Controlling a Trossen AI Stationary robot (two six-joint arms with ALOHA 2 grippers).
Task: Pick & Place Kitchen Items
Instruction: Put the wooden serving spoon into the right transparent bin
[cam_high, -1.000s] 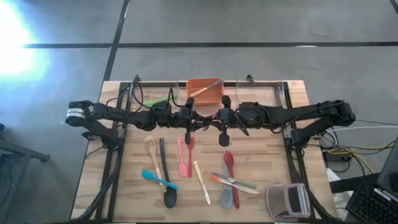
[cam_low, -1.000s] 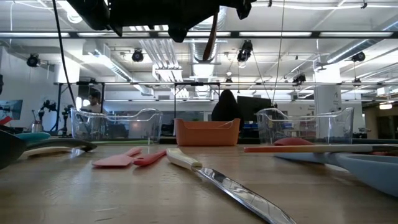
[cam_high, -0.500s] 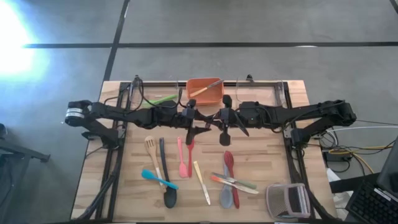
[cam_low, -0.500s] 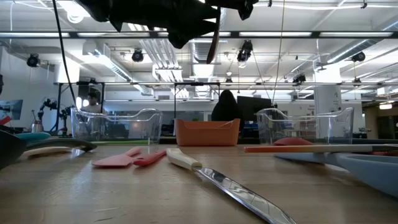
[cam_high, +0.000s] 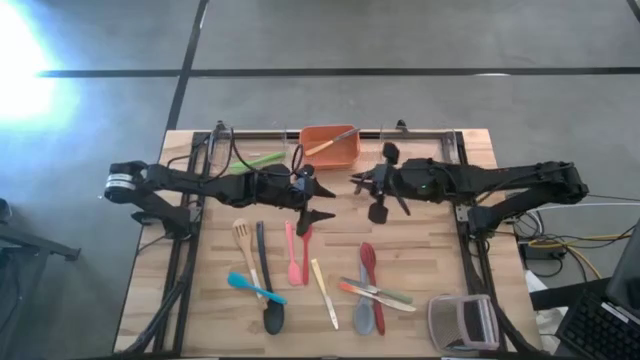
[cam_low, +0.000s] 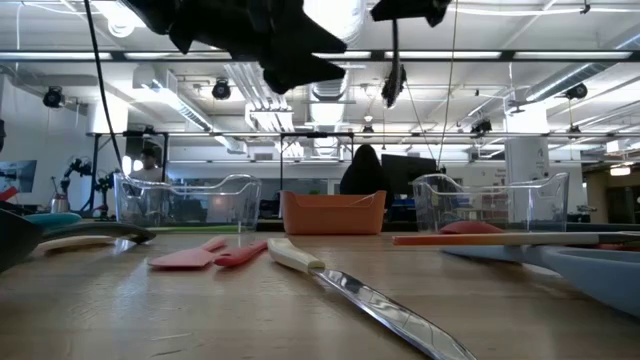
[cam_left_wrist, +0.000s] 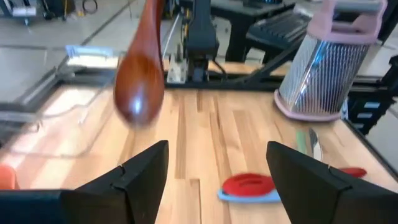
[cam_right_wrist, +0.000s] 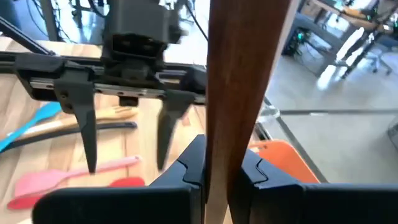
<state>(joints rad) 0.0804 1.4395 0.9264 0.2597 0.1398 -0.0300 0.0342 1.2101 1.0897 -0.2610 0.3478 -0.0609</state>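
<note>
A dark brown wooden spoon (cam_high: 380, 200) hangs above the middle of the table with its bowl (cam_left_wrist: 139, 93) down, and my right gripper (cam_high: 368, 181) is shut on its handle. My left gripper (cam_high: 314, 212) stands open a little to the table's left of the spoon, nothing between its fingers (cam_right_wrist: 84, 127). Several other utensils lie flat on the near half of the table: a pink spatula (cam_high: 292, 255), a red one (cam_high: 306, 240), a black one (cam_high: 262, 262), a blue one (cam_high: 254, 288), a red spoon (cam_high: 368, 260). My right gripper pinches the spoon's straight wooden handle (cam_right_wrist: 239, 124) between its two fingers. The fingers come nearly level from the table's right side and lie across the handle. The spoon hangs about upright, bowl lowest, lifted clear of the table.
An orange bin (cam_high: 345, 158) holding a pale wooden utensil stands at the far middle, between two clear bins (cam_low: 185, 200); the left one holds a green utensil (cam_high: 262, 159). A pink-rimmed metal grater (cam_high: 462, 322) lies at the near right corner.
My left gripper has opened and let go of the wooden spoon, tipping its fingers downward. My right gripper, shut on the handle, has carried the spoon toward the table's right edge, away from the left gripper.
</note>
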